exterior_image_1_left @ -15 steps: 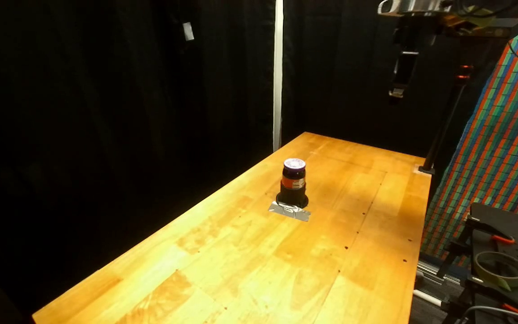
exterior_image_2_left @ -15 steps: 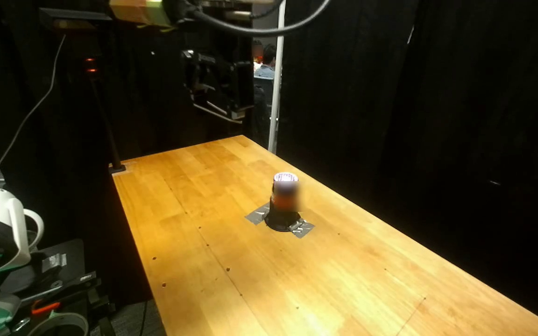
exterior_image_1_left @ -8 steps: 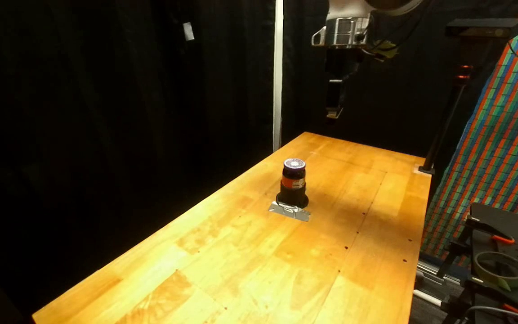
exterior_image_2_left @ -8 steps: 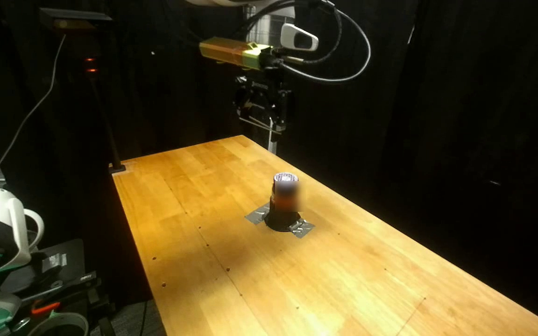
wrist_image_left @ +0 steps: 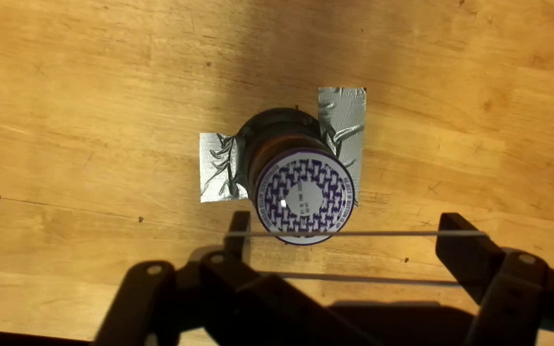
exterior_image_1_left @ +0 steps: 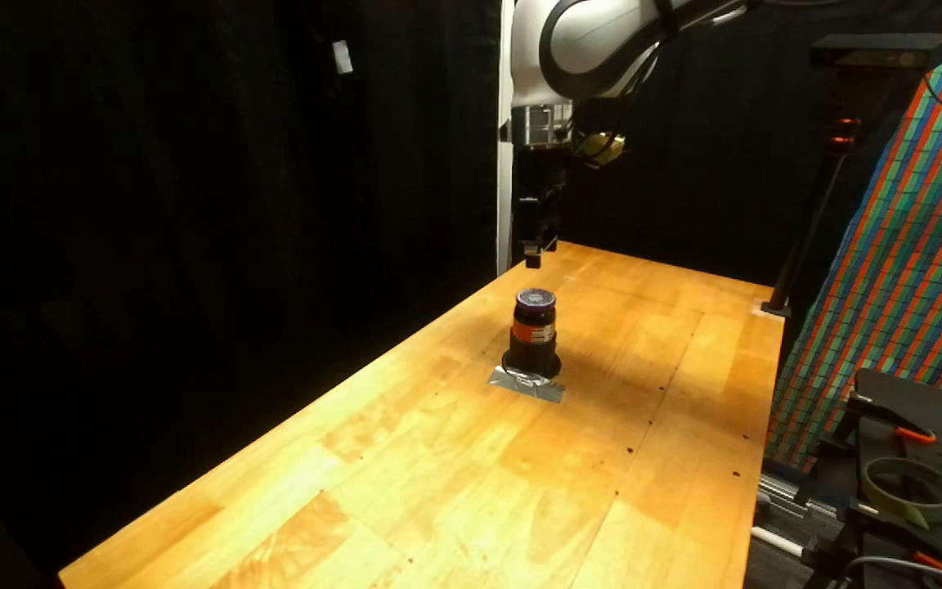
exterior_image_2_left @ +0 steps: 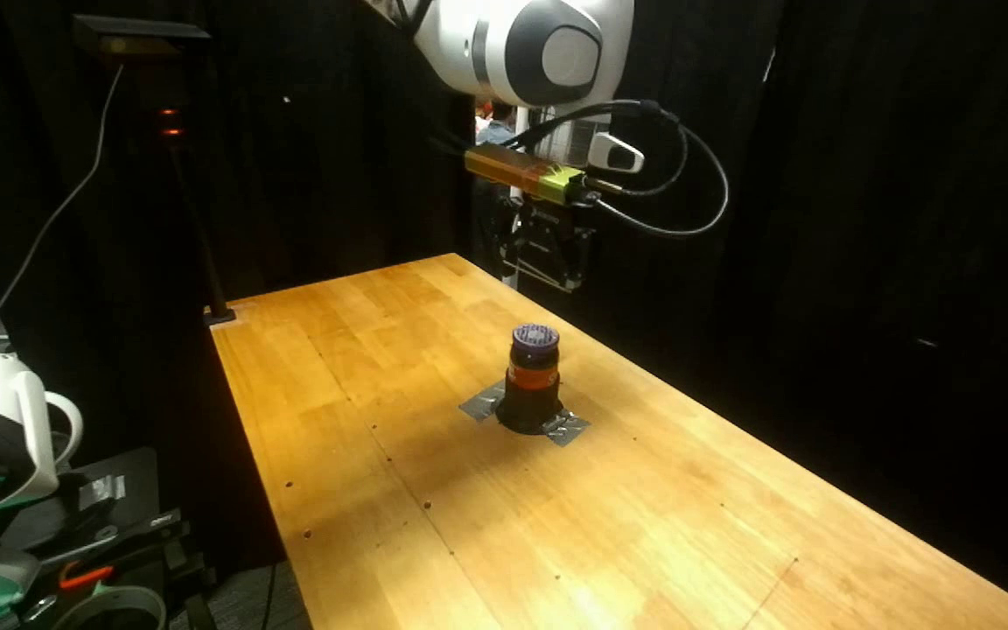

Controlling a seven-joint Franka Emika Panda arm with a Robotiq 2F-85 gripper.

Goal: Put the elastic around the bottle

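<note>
Two fingers (wrist_image_left: 469, 259) spread wide, elastic (wrist_image_left: 383, 233) stretched around both (bottle (exterior_image_2_left: 535, 374) upright, lower down, apart).

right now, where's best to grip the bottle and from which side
Likely the lid, with the gripper coming straight down from above, a finger either side: the bottle stands upright, its round top exposed, while its lower part appears seated in a black base taped to the table. The elastic stretched between the fingers would probably need clearing first.
</note>
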